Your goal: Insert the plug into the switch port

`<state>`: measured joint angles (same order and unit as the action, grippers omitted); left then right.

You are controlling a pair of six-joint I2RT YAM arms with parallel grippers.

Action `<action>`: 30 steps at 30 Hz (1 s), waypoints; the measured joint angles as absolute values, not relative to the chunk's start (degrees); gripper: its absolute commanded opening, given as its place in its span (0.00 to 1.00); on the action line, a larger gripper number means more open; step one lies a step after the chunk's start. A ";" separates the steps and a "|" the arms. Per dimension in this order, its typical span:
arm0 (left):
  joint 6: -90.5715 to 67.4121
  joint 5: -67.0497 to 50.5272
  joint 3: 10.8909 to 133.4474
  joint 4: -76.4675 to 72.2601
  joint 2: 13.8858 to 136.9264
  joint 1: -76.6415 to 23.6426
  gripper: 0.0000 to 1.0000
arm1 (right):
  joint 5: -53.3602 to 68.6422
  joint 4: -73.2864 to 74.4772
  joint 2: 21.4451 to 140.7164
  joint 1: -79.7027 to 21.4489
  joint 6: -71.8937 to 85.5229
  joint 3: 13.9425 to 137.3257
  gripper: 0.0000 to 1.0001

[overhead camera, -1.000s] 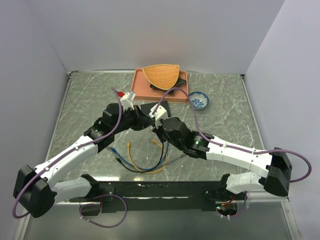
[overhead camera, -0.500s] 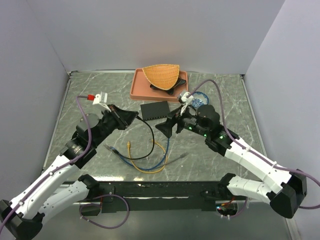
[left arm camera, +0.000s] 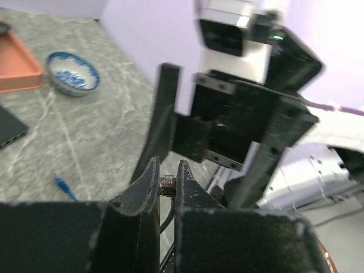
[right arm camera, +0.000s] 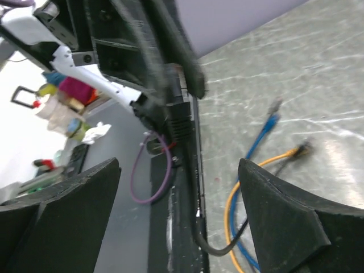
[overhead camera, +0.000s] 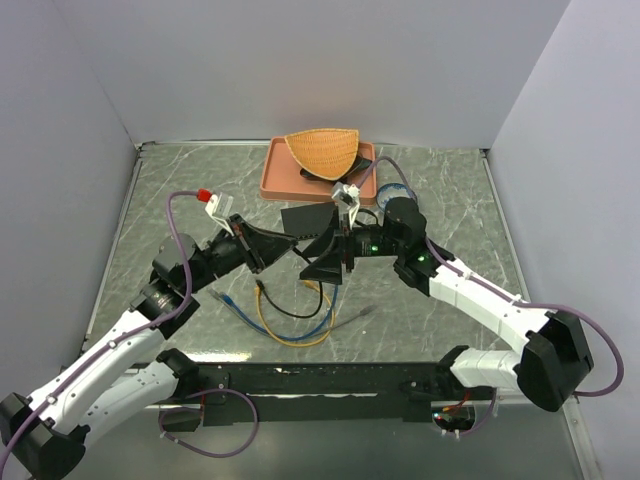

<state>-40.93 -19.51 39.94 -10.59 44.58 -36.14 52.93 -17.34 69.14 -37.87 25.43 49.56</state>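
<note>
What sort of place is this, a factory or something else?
Probably a lab test cell, not a factory: a left arm and right arm bolted to a marble-look table walled by plain panels, with network cables and a switch as practice props.

Even bright light, blurred wrist views

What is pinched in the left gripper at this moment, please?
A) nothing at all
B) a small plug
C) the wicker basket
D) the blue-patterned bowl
B: in the left wrist view the left gripper is shut on a small plug, while the bowl lies well apart from it.
</note>
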 measured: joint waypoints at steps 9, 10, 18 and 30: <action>-39.92 -24.67 39.11 -14.57 43.55 -36.14 0.01 | 57.10 -26.57 71.53 -36.67 32.97 49.56 0.68; -39.86 -24.80 39.11 -14.70 43.53 -36.14 0.01 | 57.19 -27.31 71.66 -36.60 33.52 49.56 0.66; -39.79 -25.41 39.11 -15.59 43.97 -36.14 0.01 | 57.12 -29.69 71.83 -36.60 35.77 49.56 0.40; -39.75 -25.71 39.09 -16.08 44.51 -36.14 0.01 | 57.01 -31.14 71.94 -36.60 37.95 49.56 0.37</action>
<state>-39.75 -25.71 39.09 -16.08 44.51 -36.14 57.01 -31.14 71.94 -36.60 37.95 49.56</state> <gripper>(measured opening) 0.102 0.361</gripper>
